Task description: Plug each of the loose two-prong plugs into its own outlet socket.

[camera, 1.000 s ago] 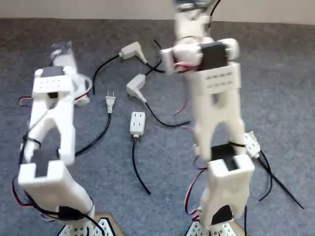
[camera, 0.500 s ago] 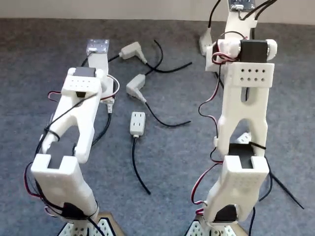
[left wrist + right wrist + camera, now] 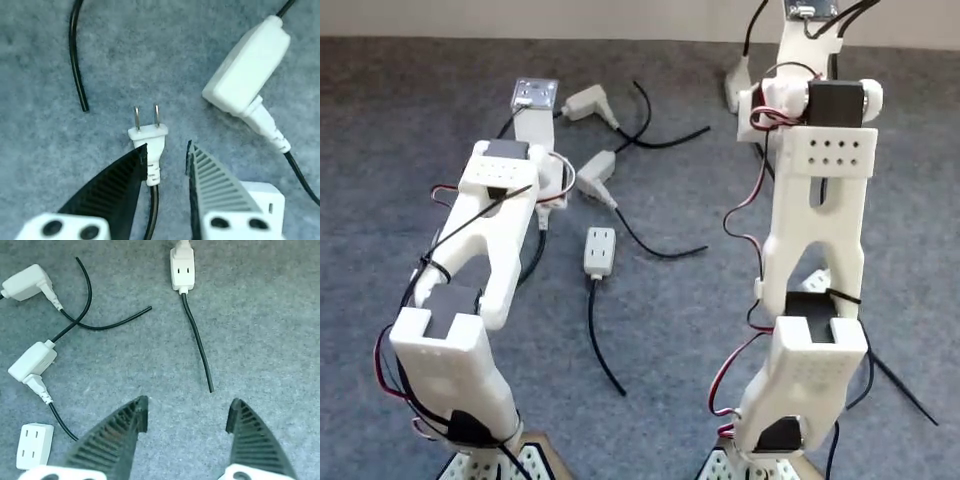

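A white two-prong plug [image 3: 147, 136] is being straddled, perhaps touched, by the narrowly parted left gripper [image 3: 166, 146]; the right gripper [image 3: 189, 401] is being held wide.

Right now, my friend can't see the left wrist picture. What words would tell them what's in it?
Two open fingers sit either side of a white two-prong plug lying on grey carpet. A chunkier white connector lies nearby.

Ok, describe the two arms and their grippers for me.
Both the left arm and right arm are white, blocky plastic shells with black motors and loose red, black and white wires. Left gripper and right gripper have dark, ribbed, tapering fingers.
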